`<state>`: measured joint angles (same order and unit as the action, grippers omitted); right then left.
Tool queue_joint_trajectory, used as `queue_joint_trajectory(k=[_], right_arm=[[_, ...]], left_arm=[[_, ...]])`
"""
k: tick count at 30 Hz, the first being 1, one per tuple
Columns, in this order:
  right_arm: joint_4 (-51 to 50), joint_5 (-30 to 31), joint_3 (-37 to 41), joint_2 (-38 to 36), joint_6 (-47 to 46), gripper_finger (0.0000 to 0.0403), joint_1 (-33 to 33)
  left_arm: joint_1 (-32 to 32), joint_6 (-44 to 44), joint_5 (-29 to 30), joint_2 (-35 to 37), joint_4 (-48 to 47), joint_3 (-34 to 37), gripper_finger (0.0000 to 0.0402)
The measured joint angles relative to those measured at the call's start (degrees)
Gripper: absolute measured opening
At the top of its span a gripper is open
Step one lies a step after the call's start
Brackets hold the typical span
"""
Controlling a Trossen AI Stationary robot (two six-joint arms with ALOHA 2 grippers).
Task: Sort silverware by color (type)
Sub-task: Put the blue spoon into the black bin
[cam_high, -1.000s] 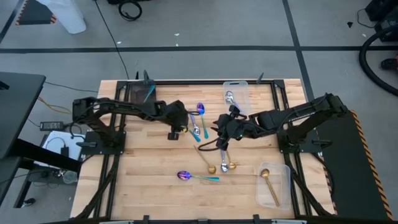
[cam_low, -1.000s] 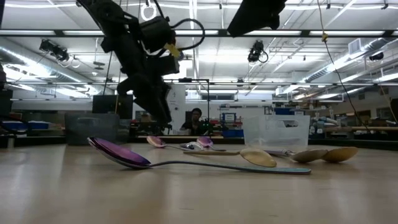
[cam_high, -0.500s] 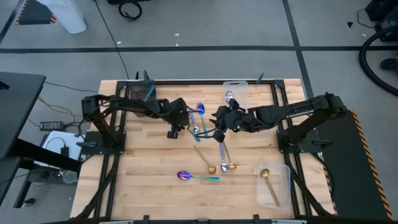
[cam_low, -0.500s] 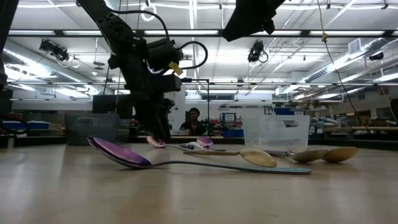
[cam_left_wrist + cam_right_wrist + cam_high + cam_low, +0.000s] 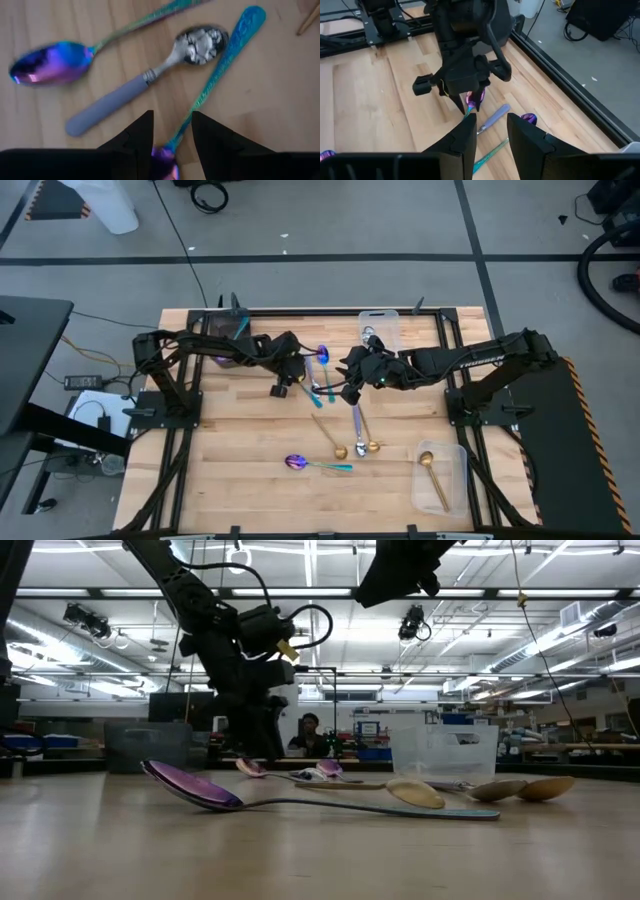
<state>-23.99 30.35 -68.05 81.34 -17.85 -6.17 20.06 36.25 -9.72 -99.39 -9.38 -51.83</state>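
Three spoons lie side by side on the table at centre far: a purple-bowled one with a teal handle (image 5: 52,62), a silver-bowled one with a lavender handle (image 5: 115,97), and another teal-handled one (image 5: 220,62). My left gripper (image 5: 172,132) is open and low over that last spoon. Its fingers stand on either side of the neck, right next to the purple bowl (image 5: 162,165). My right gripper (image 5: 350,375) hangs open higher up, just right of this cluster, with nothing between its fingers (image 5: 490,135). My left gripper comes slanting down from the table's left, one finger (image 5: 142,132) on each side of the teal-handled spoon's neck (image 5: 175,142), beside the bowl. The spoon lies flat on the table. Whether the fingers touch it I cannot tell.
A lavender-handled spoon (image 5: 357,423) and two gold ones (image 5: 337,442) (image 5: 372,446) lie toward the near side, with a purple-bowled spoon (image 5: 316,465) nearer still. A clear bin (image 5: 381,328) at the far edge and another (image 5: 443,477) near right each hold a spoon. A dark tray (image 5: 224,330) sits far left.
My left gripper has moved toward the table's right and down to the spoon cluster, rolling a little. Its fingers now straddle the teal-handled spoon. My right gripper has drifted toward the far edge, uncovering the lavender-handled spoon below it. No spoon has moved.
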Motion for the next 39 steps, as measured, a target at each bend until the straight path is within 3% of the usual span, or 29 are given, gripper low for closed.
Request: queue_joint_trajectory(k=[13,27,30,37,39], right_arm=[[0.4,-0.7,0.0,0.0,0.0,0.0118,-0.3],[1.6,-1.6,0.0,0.0,0.4,0.0118,-0.3],[1.6,-1.6,0.0,0.0,0.4,0.0118,-0.3],[1.6,-1.6,0.0,0.0,0.6,0.0118,-0.3],[1.6,-1.6,0.0,0.0,1.0,0.0118,-0.3]], left_arm=[[3.9,6.8,-8.5,-0.9,-1.9,0.3,0.0141],[4.5,9.4,-10.7,-6.4,0.9,0.0,0.0139],[4.5,9.4,-10.6,-6.4,0.7,0.0,0.0121],[4.4,11.9,-10.1,-6.5,-2.8,0.0,0.0027],[4.4,12.1,-9.7,-6.5,-3.3,0.0,0.0019]])
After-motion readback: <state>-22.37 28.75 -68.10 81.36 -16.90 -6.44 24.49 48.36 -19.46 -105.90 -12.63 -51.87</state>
